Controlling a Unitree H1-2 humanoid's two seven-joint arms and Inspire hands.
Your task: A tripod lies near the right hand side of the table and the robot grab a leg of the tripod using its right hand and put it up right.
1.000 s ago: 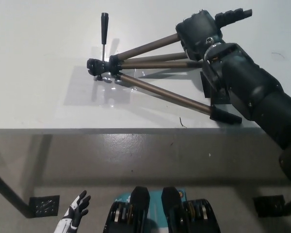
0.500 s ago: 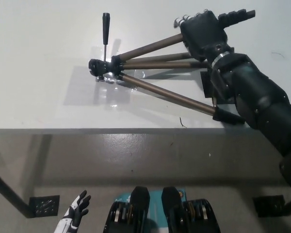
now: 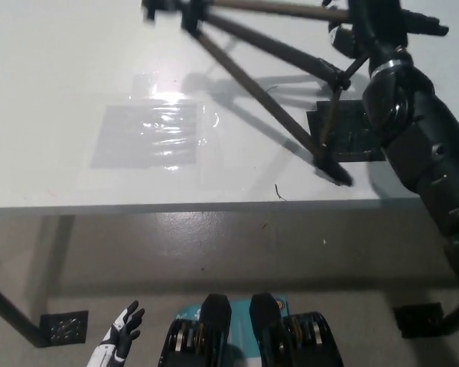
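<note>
The right hand [image 3: 382, 30] is gripping the tripod [image 3: 268, 53] at the upper right of the head view, its fingers [image 3: 428, 27] closing around one leg near its far end; the exact wrap is partly blurred, but the hold appears firm. Outward from the fingers, that leg is running leftward along the top edge of the view to the tripod's head, which is blurred and cut off at the top left. A second leg is slanting down from the head toward the robot, its foot [image 3: 333, 172] touching the table [image 3: 99, 92] just below and to the left of the hand. A thinner brace is joining the legs just beside the wrist. A dark square patch [image 3: 359, 134] is lying on the table directly beneath the hand.

Judgement: the raising step is in hand; the tripod is tilting, partly off the surface, not yet upright. The next move is calling for further swinging of the held leg down and outward so that all feet are meeting the table.

The left hand [image 3: 121, 332] is resting low at the lower left, fingers apart, holding nothing.
</note>
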